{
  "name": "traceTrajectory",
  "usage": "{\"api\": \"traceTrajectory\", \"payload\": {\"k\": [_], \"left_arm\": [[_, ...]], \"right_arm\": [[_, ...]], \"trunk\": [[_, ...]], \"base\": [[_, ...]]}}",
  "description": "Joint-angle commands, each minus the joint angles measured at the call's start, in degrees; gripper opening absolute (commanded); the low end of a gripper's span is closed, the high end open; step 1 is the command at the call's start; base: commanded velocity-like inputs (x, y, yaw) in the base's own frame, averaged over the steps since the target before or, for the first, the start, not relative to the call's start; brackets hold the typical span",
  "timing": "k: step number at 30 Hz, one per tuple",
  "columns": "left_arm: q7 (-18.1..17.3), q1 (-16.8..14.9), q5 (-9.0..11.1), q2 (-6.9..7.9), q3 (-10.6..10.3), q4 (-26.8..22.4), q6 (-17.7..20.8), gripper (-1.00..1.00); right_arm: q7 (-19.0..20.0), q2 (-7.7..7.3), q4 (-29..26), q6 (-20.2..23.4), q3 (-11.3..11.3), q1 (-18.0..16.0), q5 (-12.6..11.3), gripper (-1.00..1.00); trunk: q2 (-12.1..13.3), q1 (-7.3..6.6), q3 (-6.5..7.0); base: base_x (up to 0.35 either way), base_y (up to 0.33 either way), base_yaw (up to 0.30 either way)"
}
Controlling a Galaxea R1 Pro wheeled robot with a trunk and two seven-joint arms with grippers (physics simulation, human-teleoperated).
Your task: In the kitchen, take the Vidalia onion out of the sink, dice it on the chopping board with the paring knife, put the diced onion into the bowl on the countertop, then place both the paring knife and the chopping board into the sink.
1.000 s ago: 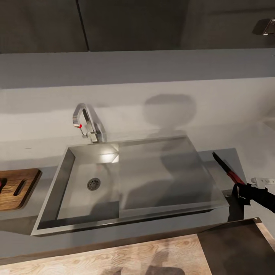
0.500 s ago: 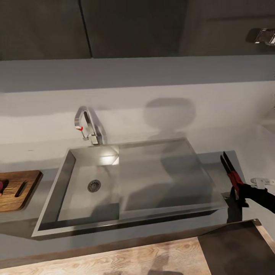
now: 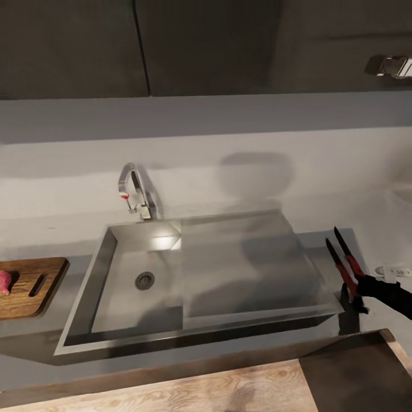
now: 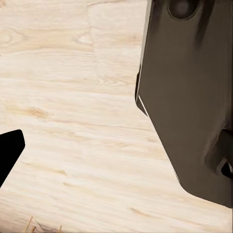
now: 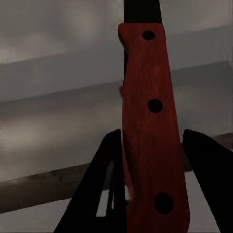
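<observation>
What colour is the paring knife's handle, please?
Red with dark rivets; the paring knife shows best in the right wrist view.

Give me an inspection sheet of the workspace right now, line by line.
Surface: light grey countertop around the sink.
Job's things: stainless-steel sink basin holds nothing seen; brown wooden chopping board at its left with a pinkish onion on it; red-handled paring knife held beside the sink's right end.
Clutter: nothing seen.
Grippers: right gripper shut on the knife handle; left jaws not made out.
Cables: nothing seen.
Surroundings: chrome tap, black cabinets, pale wood floor.
</observation>
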Motion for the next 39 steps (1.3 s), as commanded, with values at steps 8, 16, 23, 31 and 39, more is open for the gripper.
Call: {"api": "traceTrajectory", "payload": {"k": [8,16,23,31,39], "left_arm": [[0.1,-0.1,1.0,0.05,-0.4,0.1,0.1,1.0],[-2.5,-0.1,1.0,0.04,-0.4,0.0,0.1,1.0],[-3.9,-0.1,1.0,0.06,-0.4,0.0,0.0,1.0],[-4.0,0.0,1.0,0.06,-0.4,0.0,-1.5,1.0],[-4.0,-0.1,1.0,0.06,-0.4,0.0,-1.6,1.0]], "right_arm": [[0.2,0.01,-0.1,0.5,-0.1,-0.1,-0.5,-1.0],[0.1,0.02,-0.1,0.5,0.0,0.0,-0.5,-1.0],[0.2,0.18,-0.1,0.5,0.0,0.0,-0.5,-1.0],[0.1,0.35,-0.1,0.5,0.0,0.0,-0.4,-1.0],[0.0,0.38,-0.1,-0.2,0.0,0.0,-0.4,-1.0]], "trunk": [[-0.1,0.03,0.63],[-0.1,0.03,1.36],[-0.1,0.03,1.99],[-0.1,0.03,2.72],[-0.1,0.03,3.34]], "base": [[-0.123,0.262,0.0],[-0.133,0.27,0.0],[-0.122,0.28,0.0],[-0.096,0.295,0.0],[-0.093,0.297,0.147]]}}
